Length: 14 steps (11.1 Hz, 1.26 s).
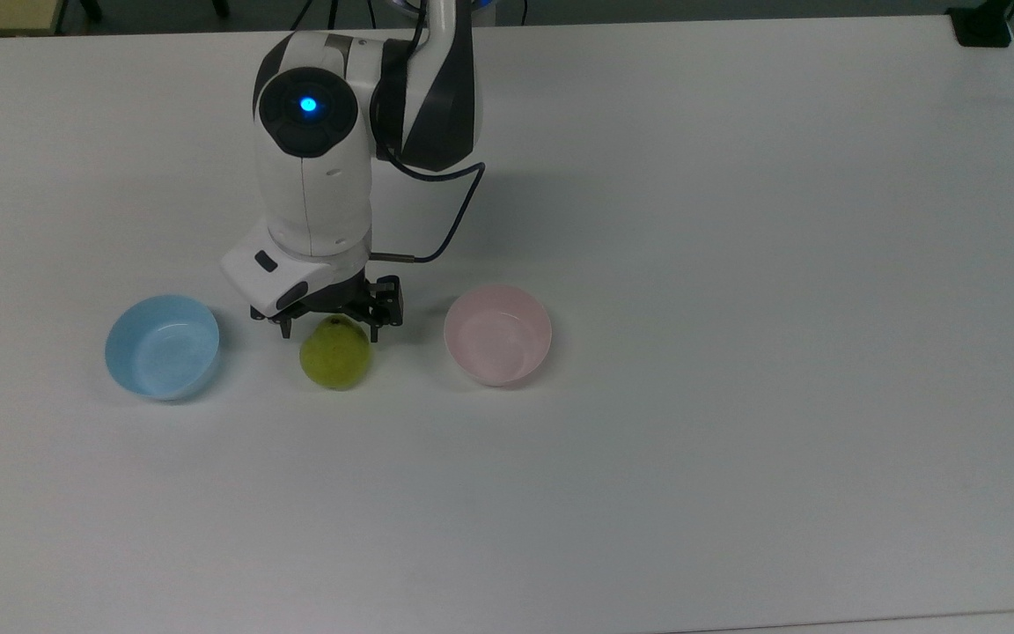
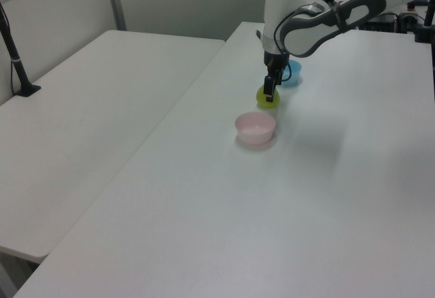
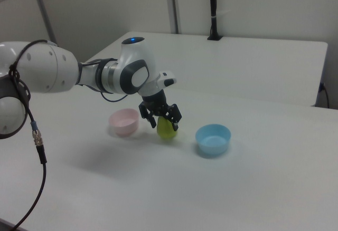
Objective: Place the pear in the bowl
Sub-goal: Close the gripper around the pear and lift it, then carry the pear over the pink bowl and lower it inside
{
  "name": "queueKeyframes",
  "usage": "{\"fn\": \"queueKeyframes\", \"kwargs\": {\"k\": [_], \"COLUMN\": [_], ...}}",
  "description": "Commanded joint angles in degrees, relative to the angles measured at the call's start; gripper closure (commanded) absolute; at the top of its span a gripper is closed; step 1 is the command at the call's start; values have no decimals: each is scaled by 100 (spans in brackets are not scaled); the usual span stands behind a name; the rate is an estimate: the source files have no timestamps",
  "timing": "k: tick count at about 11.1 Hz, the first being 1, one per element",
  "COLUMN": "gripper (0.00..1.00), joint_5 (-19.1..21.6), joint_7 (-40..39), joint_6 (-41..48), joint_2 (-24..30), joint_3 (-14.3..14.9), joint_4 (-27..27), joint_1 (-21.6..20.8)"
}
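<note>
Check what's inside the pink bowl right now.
Nothing: the pink bowl shows a bare inside. The pear stands on the table beside it, with the open gripper around its top; the stem end is covered.

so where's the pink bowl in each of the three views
Top view: the pink bowl sits just left of centre, on the top view's right of the pear.
Left view: the bowl is near centre, in front of the pear.
Right view: the bowl is on the right view's left of the pear.
Shared landmark: the pear between it and the blue bowl.
</note>
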<state>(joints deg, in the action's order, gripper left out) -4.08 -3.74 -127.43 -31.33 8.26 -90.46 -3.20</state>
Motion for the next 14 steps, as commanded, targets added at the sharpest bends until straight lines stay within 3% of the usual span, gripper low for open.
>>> {"fn": "queueKeyframes", "kwargs": {"k": [1,3,4,7,11,14], "gripper": [12,47,53,54,54,54], "joint_5": [-31,-49,-40,-40,-40,-40], "joint_7": [347,365,357,356,777,1321], "joint_6": [-298,-326,-317,-3,797,852], "joint_2": [-312,-295,-225,222,829,840], "joint_3": [35,44,44,44,44,44], "joint_4": [248,257,257,73,-139,-156], "joint_1": [-41,-49,-49,-93,-645,-1085]}}
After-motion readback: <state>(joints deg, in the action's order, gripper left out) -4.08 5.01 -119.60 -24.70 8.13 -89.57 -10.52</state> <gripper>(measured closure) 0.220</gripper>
